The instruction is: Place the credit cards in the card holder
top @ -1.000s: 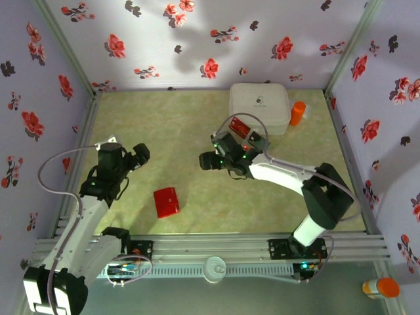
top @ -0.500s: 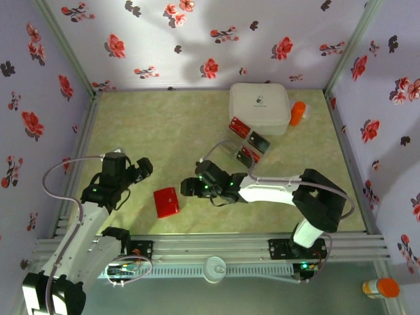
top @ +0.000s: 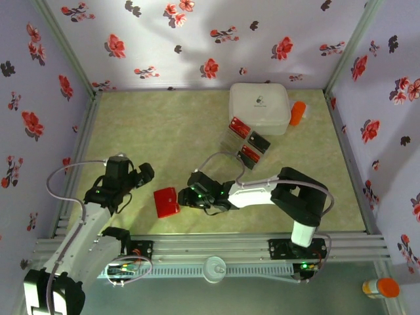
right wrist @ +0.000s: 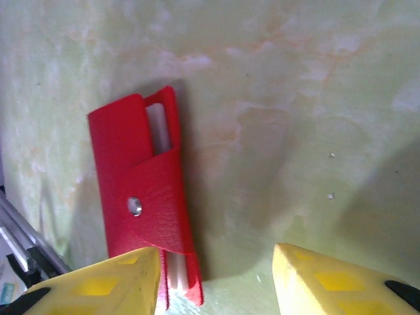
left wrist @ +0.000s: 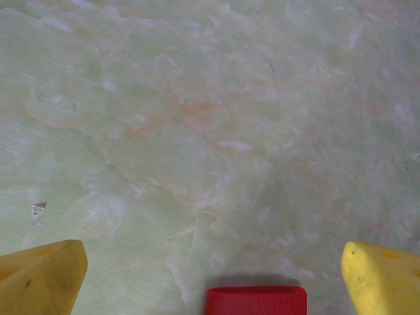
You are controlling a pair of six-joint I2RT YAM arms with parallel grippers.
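Jaws of left gripper (left wrist: 213, 266) and right gripper (right wrist: 216, 266) stand apart; right wrist view resolves snap stud (right wrist: 134, 205) on card holder (right wrist: 141, 190), beside one jaw.

The pale green marbled bench (top: 157, 131) carries a red card holder (top: 166, 201) at 7 o'clock, a white box (top: 259, 108) at 1 o'clock, an orange container (top: 298, 113) just beside the box's 3 o'clock side, and a cluster of credit cards (top: 258, 140) at its 6 o'clock.

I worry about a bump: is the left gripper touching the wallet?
Apart. In the left wrist view, bare table separates the wallet from both fingers of the left gripper.
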